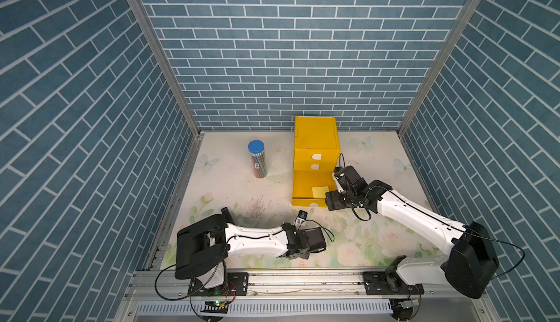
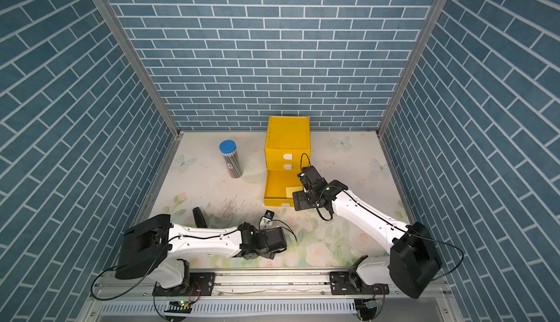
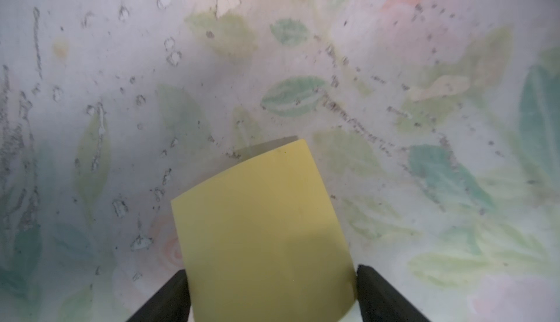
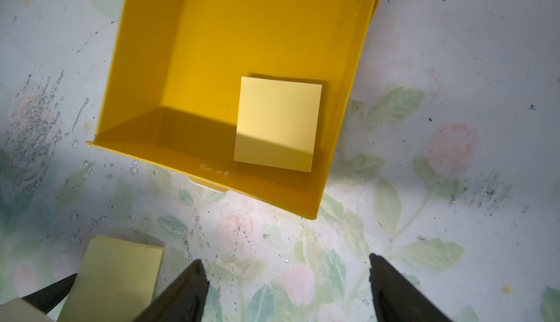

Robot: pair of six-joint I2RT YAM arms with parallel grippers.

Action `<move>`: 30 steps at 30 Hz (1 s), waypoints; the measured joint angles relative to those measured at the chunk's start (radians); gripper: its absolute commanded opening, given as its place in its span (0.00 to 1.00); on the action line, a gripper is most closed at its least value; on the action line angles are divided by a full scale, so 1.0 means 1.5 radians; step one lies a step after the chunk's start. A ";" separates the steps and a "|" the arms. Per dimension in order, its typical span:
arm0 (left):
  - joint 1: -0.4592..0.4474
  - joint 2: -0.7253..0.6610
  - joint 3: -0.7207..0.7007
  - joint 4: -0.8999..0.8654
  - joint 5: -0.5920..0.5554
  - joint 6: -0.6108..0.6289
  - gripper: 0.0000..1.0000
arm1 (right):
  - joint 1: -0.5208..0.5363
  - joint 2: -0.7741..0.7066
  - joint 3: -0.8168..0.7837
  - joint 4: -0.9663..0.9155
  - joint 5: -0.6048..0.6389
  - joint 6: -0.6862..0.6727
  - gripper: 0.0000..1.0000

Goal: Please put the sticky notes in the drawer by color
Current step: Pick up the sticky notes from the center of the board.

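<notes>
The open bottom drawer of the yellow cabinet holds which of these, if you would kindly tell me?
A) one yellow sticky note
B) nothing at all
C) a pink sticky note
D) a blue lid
A: the right wrist view shows one yellow sticky note lying flat on the floor of the open bottom drawer, with nothing else in it.

Blue brick-pattern walls (image 1: pixel 303 47) left, far and right. Aluminium posts (image 1: pixel 163 63) in far corners. Desk (image 1: pixel 230 190): pale floral print, grey scuffs. Even light.
</notes>
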 measured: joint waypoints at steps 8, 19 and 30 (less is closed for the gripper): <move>0.028 -0.024 0.052 -0.019 -0.027 0.042 0.87 | -0.017 -0.032 -0.035 0.013 0.005 -0.001 0.86; 0.047 -0.042 0.076 -0.012 -0.007 0.064 1.00 | -0.027 -0.057 -0.065 0.031 -0.004 -0.007 0.89; 0.070 -0.050 -0.024 0.026 0.098 0.012 1.00 | -0.027 -0.119 -0.106 0.046 -0.043 -0.002 0.90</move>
